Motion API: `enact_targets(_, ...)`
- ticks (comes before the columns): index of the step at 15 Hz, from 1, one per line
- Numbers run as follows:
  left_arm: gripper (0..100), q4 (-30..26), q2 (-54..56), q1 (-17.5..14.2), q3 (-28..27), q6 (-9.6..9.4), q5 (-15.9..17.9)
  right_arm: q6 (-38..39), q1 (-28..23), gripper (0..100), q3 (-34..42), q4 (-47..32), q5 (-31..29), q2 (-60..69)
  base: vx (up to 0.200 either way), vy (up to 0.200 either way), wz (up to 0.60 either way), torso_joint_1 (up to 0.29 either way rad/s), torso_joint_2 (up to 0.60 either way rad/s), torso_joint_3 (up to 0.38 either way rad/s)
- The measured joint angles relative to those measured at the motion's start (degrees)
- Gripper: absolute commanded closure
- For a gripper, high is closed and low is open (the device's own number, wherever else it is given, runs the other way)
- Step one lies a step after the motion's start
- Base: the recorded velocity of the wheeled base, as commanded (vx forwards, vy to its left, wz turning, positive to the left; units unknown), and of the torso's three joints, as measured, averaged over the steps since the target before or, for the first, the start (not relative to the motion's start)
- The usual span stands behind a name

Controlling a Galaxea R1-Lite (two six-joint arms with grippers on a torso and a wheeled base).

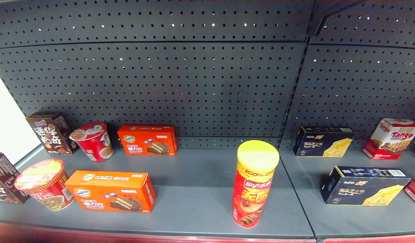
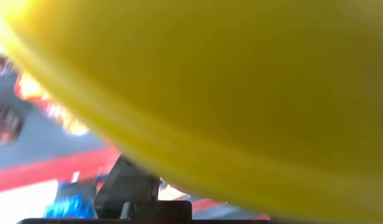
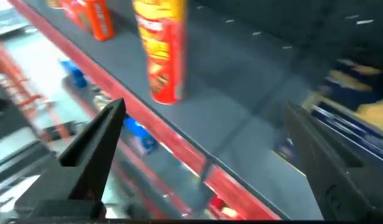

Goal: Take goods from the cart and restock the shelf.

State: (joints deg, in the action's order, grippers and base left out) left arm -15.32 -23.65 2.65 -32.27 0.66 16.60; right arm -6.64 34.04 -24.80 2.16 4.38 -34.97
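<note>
Chip can point(image 1: 255, 184) stands upright on shelf point(image 1: 194, 195), ctr-near, right of orange box point(image 1: 111, 190). Right gripper point(image 3: 203, 109) is off shelf's near edge, jaws wide. Left gripper point(image 2: 126, 193) sits vs. a close yellow surface point(image 2: 228, 81); jaws part shut.

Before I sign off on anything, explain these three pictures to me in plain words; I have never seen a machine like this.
This is a wheeled robot with two arms, here to restock goods. The wide picture comes from a camera on its head, looking down at the grey shelf. On it are a red chip can with a yellow lid, orange boxes, red noodle cups and dark blue boxes. The other two come from cameras on its wrists. The right one shows that arm's gripper: its two dark fingers are spread, nothing between them. The left one shows a curved yellow surface very close; it is held in that arm's gripper.
</note>
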Motion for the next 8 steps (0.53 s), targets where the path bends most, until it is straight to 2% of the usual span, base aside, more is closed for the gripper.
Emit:
enact_targets(4,100,8.73,-11.18,0.00,-4.14,-1.41,5.64,-0.49,-3.72,0,4.40,-4.43,-0.79,9.48,0.000,0.000,0.00,0.000,0.00,0.000)
enact_targets(8,100,14.35,-21.10,0.79,-7.64,-1.72,10.81,-1.01,-9.13,0,7.50,-8.56,-0.72,17.09,0.000,0.000,0.00,0.000,0.00,0.000)
